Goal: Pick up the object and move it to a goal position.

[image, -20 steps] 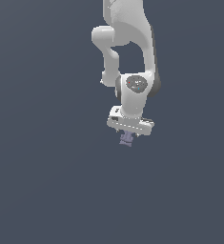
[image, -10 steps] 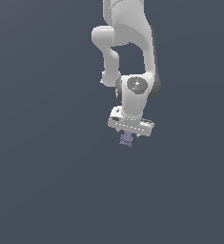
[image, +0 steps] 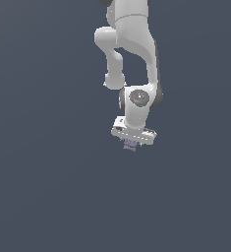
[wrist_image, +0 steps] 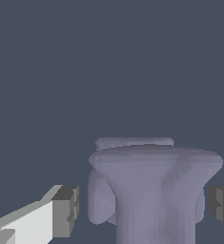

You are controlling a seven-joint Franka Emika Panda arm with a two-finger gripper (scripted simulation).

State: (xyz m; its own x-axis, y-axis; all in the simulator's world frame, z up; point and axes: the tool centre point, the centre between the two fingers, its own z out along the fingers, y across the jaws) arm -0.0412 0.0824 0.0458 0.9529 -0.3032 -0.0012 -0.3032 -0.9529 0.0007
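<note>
The tool (image: 131,143) points down at the end of the white arm (image: 131,59), and the object (image: 130,144) sits between its fingers. In the wrist view the 2 grey fingertips (wrist_image: 66,211) stand on either side of the object (wrist_image: 154,190), each just beside it; a thin gap shows at the nearer tip, so the pictures do not settle whether the tool grips it or only brackets it. The object is pale purple-grey, with a wide flared top, a narrower stem below and rounded lobes at its sides. In the exterior view only a small part of it shows beneath the tool's flat white crossbar. Around it lies a plain dark blue-grey ground (image: 48,197), and whether the object rests on it or hangs above cannot be told.
</note>
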